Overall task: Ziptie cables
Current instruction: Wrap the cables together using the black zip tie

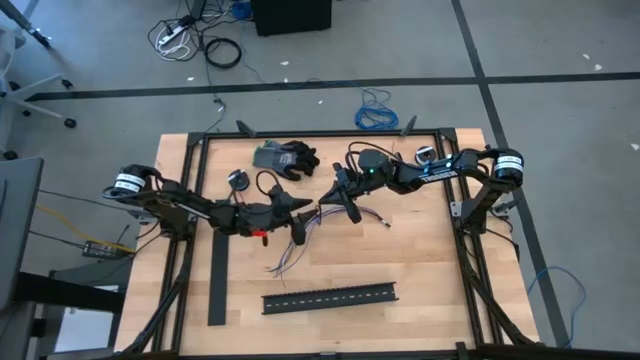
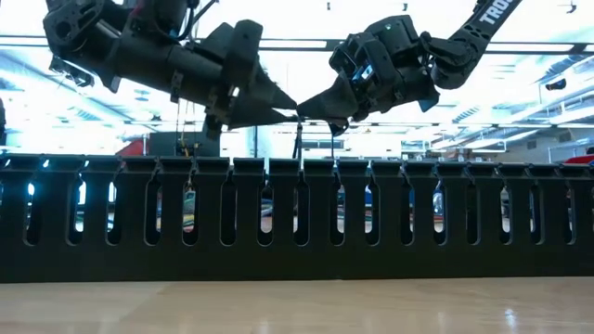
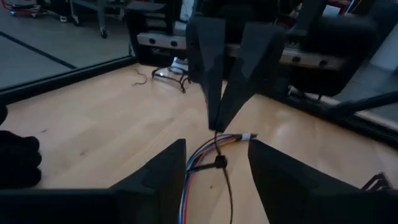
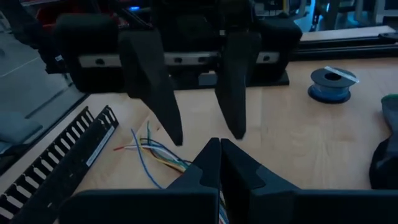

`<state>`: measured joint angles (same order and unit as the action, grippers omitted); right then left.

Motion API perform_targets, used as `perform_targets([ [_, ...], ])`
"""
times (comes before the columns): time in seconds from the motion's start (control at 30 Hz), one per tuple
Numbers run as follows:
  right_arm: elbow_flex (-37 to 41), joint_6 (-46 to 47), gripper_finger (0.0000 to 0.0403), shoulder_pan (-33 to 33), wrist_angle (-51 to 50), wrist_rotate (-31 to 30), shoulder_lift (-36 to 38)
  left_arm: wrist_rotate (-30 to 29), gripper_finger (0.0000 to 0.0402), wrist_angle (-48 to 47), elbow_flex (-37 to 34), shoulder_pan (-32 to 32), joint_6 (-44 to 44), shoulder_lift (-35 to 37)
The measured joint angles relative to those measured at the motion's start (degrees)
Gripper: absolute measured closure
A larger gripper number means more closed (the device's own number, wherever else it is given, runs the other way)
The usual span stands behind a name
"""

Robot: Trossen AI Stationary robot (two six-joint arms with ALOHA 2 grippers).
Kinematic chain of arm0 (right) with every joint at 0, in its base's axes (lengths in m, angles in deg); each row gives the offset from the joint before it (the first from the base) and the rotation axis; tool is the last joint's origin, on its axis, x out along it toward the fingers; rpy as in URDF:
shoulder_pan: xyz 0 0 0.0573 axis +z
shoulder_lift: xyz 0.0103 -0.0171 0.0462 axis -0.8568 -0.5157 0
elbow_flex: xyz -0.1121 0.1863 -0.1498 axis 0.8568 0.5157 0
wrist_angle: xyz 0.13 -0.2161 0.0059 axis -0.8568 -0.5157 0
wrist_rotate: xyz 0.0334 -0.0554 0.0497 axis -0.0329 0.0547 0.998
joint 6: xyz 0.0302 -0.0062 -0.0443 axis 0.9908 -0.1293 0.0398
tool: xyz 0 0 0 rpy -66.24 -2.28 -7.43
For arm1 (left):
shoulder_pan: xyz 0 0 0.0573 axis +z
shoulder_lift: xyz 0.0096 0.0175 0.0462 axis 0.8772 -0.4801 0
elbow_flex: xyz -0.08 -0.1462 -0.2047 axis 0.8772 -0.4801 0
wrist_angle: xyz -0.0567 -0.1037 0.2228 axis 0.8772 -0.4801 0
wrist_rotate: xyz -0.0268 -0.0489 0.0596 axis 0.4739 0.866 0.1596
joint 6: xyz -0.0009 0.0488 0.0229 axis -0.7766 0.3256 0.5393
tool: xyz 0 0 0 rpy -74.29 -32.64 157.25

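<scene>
The cables (image 1: 290,245) are a thin multicoloured bundle on the table, mid-table, with the splayed ends (image 4: 146,149) toward the near-left. A black ziptie (image 3: 219,163) wraps the bundle near its middle. My left gripper (image 1: 303,207) (image 3: 217,143) is open; its fingers stand well above the bundle (image 3: 194,180) and do not touch it. My right gripper (image 1: 325,203) (image 4: 219,142) faces it tip to tip (image 2: 299,111) and is shut on the ziptie. My right gripper (image 3: 215,126) pinches the ziptie's thin tail (image 3: 216,140) between its two fingertips. It comes from the table's right, slanting down. The tail runs from the tips to the ziptie's head on the bundle.
A black slotted channel (image 1: 330,297) (image 2: 297,218) lies near the table's near edge, with a flat black strip (image 1: 218,280) to its left. A black glove (image 1: 290,158) lies toward the far edge. A blue spool (image 4: 333,84) stands on the table. Metal frame rails border it.
</scene>
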<state>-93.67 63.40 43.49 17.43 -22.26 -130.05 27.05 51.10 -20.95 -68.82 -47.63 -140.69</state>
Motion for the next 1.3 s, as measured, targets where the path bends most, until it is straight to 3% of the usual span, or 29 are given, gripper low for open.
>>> perform_targets([
  [0.27,0.00,1.24,0.0403,0.09,0.64,0.81,0.00,0.16,0.0236,1.40,2.40,0.28,2.73,-4.34],
  [0.8,0.00,1.44,0.0403,0.46,0.14,0.99,0.00,0.12,0.0239,1.33,4.04,0.92,7.25,-4.40],
  [1.3,0.00,1.87,0.0402,0.46,1.50,0.97,0.00,-0.30,0.0309,-0.70,4.04,1.14,7.45,-4.38],
])
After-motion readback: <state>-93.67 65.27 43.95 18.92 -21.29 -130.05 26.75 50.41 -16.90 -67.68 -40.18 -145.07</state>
